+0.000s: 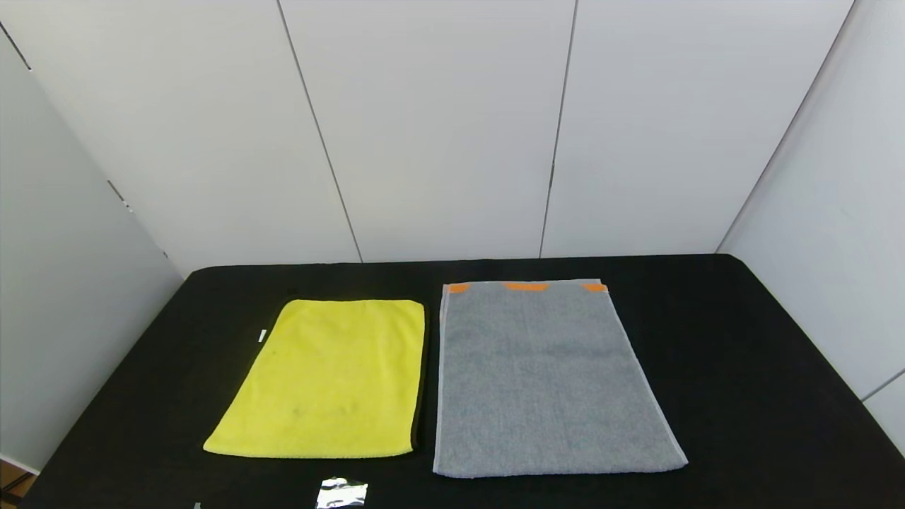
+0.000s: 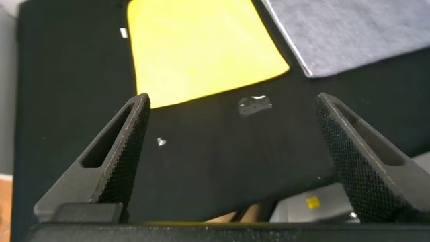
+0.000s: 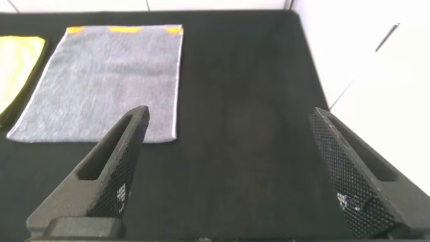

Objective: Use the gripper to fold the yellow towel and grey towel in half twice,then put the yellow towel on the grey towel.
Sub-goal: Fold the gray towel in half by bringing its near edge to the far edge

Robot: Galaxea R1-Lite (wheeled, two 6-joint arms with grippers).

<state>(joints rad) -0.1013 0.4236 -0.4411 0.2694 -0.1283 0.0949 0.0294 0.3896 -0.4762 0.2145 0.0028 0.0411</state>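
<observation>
Yellow towel (image 1: 329, 378): flat, unfolded, left of centre on table (image 1: 742, 396). Grey towel (image 1: 541, 378): flat, unfolded, just beside it on right, narrow gap between, orange patches at far end. Small shiny scrap (image 1: 341, 493) near table's near edge, below yellow towel. Left gripper (image 2: 232, 144): jaws wide, empty, above near edge, short of yellow towel. Right gripper (image 3: 232, 151): jaws wide, empty, near side, right of grey towel. Judged progress: nothing done; all four folds and stacking left.
</observation>
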